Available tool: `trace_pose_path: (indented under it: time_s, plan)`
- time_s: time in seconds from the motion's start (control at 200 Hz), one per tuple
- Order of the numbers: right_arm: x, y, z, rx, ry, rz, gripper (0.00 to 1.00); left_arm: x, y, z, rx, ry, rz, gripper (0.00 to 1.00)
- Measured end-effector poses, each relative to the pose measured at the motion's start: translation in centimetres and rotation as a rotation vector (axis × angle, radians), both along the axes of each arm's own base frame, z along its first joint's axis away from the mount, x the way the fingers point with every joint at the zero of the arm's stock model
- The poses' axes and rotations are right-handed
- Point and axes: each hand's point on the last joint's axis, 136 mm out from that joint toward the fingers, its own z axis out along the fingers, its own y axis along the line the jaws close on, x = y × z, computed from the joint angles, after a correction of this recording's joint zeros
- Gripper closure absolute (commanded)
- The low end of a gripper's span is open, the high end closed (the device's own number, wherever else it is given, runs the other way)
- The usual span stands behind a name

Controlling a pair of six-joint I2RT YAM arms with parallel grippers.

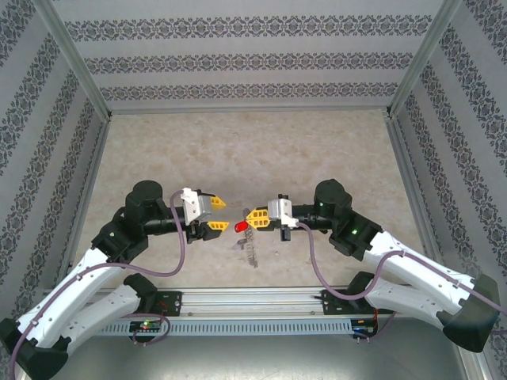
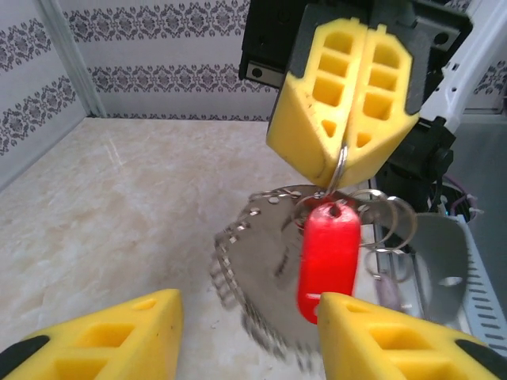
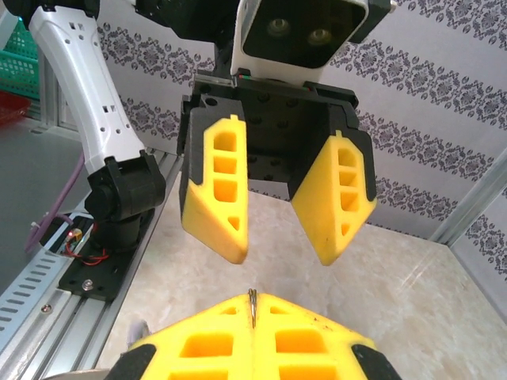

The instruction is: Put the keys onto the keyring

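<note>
**A:** So where's this one at? Biggest stuff first pls.

**B:** The table (image 1: 158,158) is just the backdrop. Both arms meet nose to nose over it. The left gripper (image 1: 222,215) has its jaws roughly halfway apart with nothing between them. The right gripper (image 1: 252,215) is clamped tight, tips pointing into the left one's gap, and it's pinching the wire of the keyring (image 2: 257,269) right at the seam of its fingers.

**A:** And the keys?

**B:** The keyring dangles straight under the right jaws, with a silvery chain curving below. The red key (image 2: 328,255) hangs off the wire just beneath those tips, in front of the chain and facing the left jaws' open gap. A few small rings (image 2: 390,218) sit just beside it.

**A:** Done then?

**B:** My read is that the red one looks threaded on, so that step seems sorted. Can't tell if more keys are waiting. If there are, the left one fetches them. If not, the bunch just gets set down.
</note>
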Motion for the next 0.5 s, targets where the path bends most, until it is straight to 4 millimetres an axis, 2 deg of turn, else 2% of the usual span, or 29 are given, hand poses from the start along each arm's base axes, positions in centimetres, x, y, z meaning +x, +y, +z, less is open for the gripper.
trace_pose_path:
  time_s: [0.125,0.26,0.499]
  plan:
    - [0.1,0.0,-0.2,-0.003,0.014,-0.008,1.00,0.0,-0.4,-0.2,-0.016,0.062,-0.014,0.51]
    - [0.3,0.1,-0.2,-0.003,0.028,-0.013,1.00,0.4,-1.4,-0.3,-0.039,0.111,-0.046,0.56]
    - [0.8,0.6,-0.8,-0.010,0.093,-0.019,1.00,1.2,-2.5,0.5,-0.082,0.079,-0.082,0.67]
